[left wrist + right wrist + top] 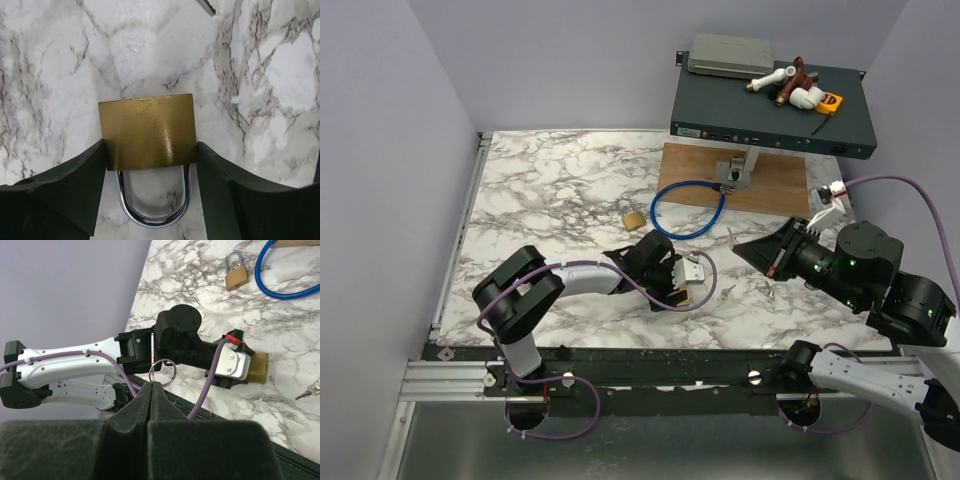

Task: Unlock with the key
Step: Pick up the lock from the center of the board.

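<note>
The marble table (570, 180) carries a dark rack unit (770, 110) at one o'clock, with a wooden board (780, 185) in front of it. A blue cable loop (258, 270) and a second padlock (633, 216) lie at twelve. At centre, the half-spread jaws of the left gripper (150, 145) clamp a brass padlock (147, 132) by its sides. At three o'clock, the right gripper (151, 385) is pinched tight on the key (163, 360), of which the thin blade and a silvery ring show. A spare key (311, 390) lies beside the clamped padlock.

Left gripper (688, 290) low on the marble table (550, 200), right gripper (740, 247) poised opposite — a brass padlock (633, 217) and blue cable loop (655, 208) lie just beyond.
</note>
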`<state>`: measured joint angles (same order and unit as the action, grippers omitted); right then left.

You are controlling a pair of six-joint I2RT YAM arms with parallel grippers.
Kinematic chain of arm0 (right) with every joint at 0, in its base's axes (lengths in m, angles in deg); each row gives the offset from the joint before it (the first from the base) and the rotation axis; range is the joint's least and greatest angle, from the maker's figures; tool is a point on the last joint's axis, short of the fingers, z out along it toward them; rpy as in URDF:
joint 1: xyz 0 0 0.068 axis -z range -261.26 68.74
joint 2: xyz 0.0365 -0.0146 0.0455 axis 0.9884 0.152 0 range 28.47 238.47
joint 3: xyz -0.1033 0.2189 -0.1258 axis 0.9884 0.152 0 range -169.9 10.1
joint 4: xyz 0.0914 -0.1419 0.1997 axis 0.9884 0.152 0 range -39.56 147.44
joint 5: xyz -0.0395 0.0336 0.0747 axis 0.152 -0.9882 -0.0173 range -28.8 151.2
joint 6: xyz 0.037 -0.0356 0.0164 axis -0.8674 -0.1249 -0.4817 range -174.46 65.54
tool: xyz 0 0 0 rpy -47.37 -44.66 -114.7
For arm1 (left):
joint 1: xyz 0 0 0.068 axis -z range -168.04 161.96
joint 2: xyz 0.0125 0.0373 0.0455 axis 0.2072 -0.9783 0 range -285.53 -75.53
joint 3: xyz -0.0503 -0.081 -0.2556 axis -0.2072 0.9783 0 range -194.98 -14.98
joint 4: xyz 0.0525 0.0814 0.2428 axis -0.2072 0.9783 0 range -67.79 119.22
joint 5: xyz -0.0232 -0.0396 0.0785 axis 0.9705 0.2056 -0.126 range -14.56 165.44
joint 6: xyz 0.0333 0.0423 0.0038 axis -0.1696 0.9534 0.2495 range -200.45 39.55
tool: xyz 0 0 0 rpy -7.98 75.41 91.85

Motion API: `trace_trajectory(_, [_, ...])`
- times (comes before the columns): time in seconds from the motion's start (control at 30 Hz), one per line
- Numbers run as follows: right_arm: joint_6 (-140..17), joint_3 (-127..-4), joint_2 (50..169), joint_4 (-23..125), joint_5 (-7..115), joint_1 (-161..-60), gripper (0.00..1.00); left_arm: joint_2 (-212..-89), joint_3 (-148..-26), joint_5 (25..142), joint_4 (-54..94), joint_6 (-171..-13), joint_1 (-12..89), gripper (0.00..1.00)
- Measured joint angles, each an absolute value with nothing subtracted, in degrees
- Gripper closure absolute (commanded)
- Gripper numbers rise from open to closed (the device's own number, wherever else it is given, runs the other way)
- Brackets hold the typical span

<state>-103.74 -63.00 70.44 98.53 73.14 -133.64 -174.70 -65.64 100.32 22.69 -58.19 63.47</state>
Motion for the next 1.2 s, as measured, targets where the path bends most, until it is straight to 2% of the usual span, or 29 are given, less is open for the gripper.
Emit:
trace_trajectory(0.17, [-102.78, -64.13, 71.91, 98.53, 73.17, -133.64, 0.99, -170.88, -65.94, 100.32, 31.32, -56.01, 63.38, 1.0])
trace_trajectory(0.3, [-101.55, -65.66, 73.98, 98.51, 73.1, -133.64, 0.99, -163.64, -68.85, 100.21, 44.08, -52.05, 62.37, 1.0])
trace_trajectory(0.5, [-99.11, -67.0, 77.46, 97.64, 72.12, -133.64, 0.99, -135.91, -72.59, 103.07, 61.96, -34.87, 55.75, 1.0])
trace_trajectory(0.67, [-95.89, -68.5, 79.08, 96.96, 67.88, -133.64, 0.99, -121.83, -77.79, 111.88, 67.36, -23.68, 53.48, 1.0])
trace_trajectory(1.03, [-85.64, -72.35, 87.8, 94.18, 46.5, -133.64, 0.99, -112.5, -80.59, 125.11, 72.21, -16.42, 58.48, 1.0])
trace_trajectory(1.2, [-81.69, -72.72, 87.4, 94.03, 41.04, -133.64, 0.99, -113.77, -88.58, 130.2, 75.32, -13.1, 61.3, 1.0])
